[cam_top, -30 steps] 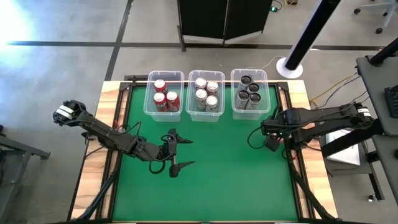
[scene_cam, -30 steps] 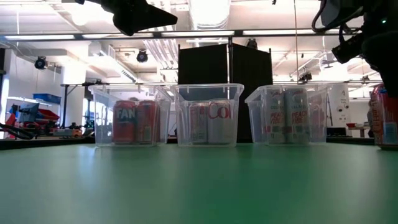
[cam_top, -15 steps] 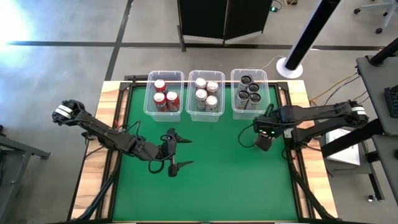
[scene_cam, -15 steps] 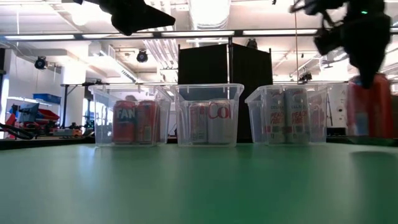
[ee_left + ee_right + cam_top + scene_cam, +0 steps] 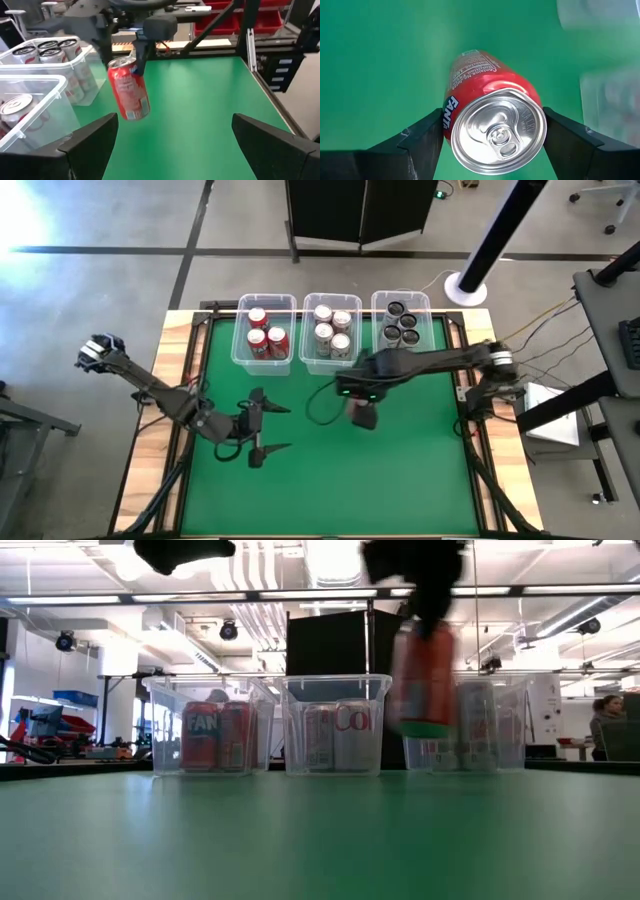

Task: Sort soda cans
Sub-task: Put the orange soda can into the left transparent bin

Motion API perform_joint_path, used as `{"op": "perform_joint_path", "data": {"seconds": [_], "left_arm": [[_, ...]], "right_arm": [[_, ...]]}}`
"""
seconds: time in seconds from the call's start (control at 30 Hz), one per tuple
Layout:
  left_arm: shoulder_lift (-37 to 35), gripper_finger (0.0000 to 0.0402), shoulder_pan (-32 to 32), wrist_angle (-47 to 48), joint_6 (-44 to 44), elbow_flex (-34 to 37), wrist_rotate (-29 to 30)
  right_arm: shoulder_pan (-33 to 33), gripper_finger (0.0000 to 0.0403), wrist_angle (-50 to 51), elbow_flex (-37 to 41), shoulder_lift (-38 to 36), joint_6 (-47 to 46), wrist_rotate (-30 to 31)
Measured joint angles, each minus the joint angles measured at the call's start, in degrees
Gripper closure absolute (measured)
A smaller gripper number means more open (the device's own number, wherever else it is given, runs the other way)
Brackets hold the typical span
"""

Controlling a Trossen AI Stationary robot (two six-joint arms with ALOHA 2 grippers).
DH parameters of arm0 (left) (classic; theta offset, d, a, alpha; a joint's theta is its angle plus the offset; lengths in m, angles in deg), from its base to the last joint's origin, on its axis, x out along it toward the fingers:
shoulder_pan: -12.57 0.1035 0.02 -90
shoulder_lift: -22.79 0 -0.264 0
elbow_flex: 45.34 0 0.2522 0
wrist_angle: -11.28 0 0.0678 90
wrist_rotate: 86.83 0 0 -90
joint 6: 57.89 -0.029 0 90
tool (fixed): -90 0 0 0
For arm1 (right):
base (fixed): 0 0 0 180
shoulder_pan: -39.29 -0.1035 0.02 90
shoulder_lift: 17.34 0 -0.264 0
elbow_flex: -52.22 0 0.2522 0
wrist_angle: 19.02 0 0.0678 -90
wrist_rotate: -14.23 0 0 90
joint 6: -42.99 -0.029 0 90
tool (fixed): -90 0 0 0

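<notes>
Red and cylindrical, with a silver top, the metal soda can (image 5: 490, 130) we are carrying is hanging in the air above the green table mat (image 5: 400, 470), near the middle of the table, just in front of the centre and right bins. Our right gripper (image 5: 364, 416) is clamping it near the top, a dark finger pressing on each side, and the can is tilting a little in the left wrist view. Behind it we are facing three clear rectangular plastic bins in a row at the table's far edge. The left bin (image 5: 243, 352) is holding three red cans, the middle bin (image 5: 306, 360) four silver ones, and the right bin (image 5: 378, 358) four dark-topped, grey-black ones.

Our left gripper (image 5: 258, 429) is hovering over the mat to the left of centre, fingers spread wide and holding nothing.

We are judging the sort as nearly finished: eleven cans are sitting in bins by colour, no loose can is showing on the mat, and the one in our grip looks like the last. It belongs with the red ones, so what is left is carrying it across to the left bin and letting it down among them.
</notes>
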Motion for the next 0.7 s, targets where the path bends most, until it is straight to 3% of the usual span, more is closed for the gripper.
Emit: {"op": "perform_joint_path", "data": {"seconds": [0.23, 0.47, 0.7], "left_arm": [[-1.7, 0.0027, -3.5, 5.0, 0.1, 0.4, 2.0], [-3.4, 0.0027, -4.9, 12.4, 5.8, 0.4, 3.1], [-3.3, 0.0027, -4.9, 12.7, 2.9, -0.1, 3.5]], "right_arm": [[-0.4, 0.0122, 4.7, -21.6, 16.9, 10.1, 0.0], [-0.2, 0.0116, 7.8, -39.8, 29.6, 18.4, -0.1], [-0.1, 0.0123, 6.7, -39.0, 32.4, 21.5, -0.4]]}}
